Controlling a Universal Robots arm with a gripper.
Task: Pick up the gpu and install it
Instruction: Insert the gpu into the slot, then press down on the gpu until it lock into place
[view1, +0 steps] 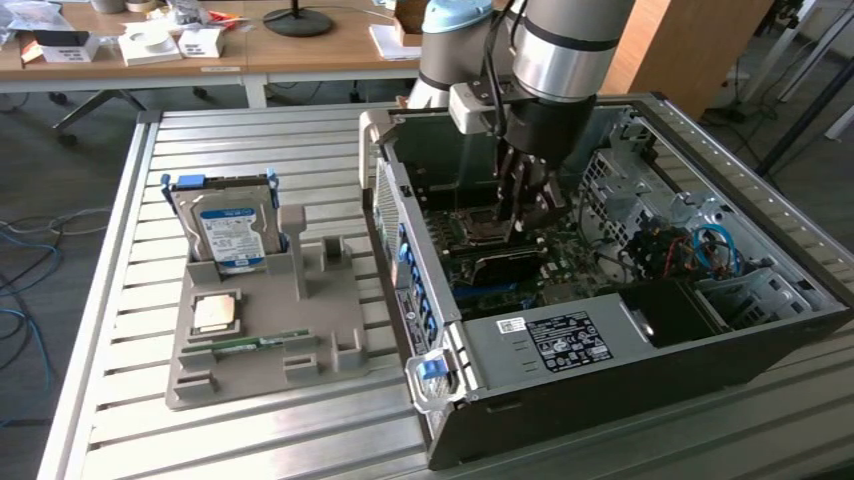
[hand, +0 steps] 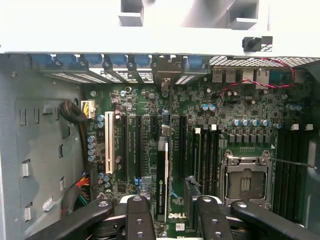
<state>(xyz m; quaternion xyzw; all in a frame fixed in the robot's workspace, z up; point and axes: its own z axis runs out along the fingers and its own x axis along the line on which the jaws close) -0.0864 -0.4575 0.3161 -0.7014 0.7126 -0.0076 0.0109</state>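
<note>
1. Wrist view, nearest the camera: the gripper (hand: 167, 212) shows its black linkage arms and two fingers (hand: 139, 217). The fingers are open on either side of the gpu (hand: 162, 182), a thin dark card seen edge-on between them.
2. In this view the gpu stands upright over the motherboard (hand: 200, 130), aligned lengthwise with the parallel expansion slots. Whether its lower edge is seated in a slot cannot be told.
3. The wrist view also shows detail hidden from the other camera: a white expansion slot (hand: 109, 142), the empty processor socket (hand: 245, 182), and a red wire (hand: 250, 82) near the rear ports.
4. Exterior view: the arm (view1: 567, 50) reaches down into the open computer case (view1: 627, 330), which lies on its side on a slatted metal table (view1: 200, 440). The gripper (view1: 527, 205) is low inside the case, just above the board; the gpu shows in front of and below the gripper, its dark face in view.
5. On the exterior view's left, well apart from the case, a grey parts holder (view1: 320, 320) sits on the table. It carries a silver blue-labelled hard drive (view1: 230, 232) standing upright, a square processor (view1: 216, 313) and a narrow green memory stick (view1: 247, 345).
6. Bundled coloured cables (view1: 687, 250) lie inside the case on the exterior view's right.
</note>
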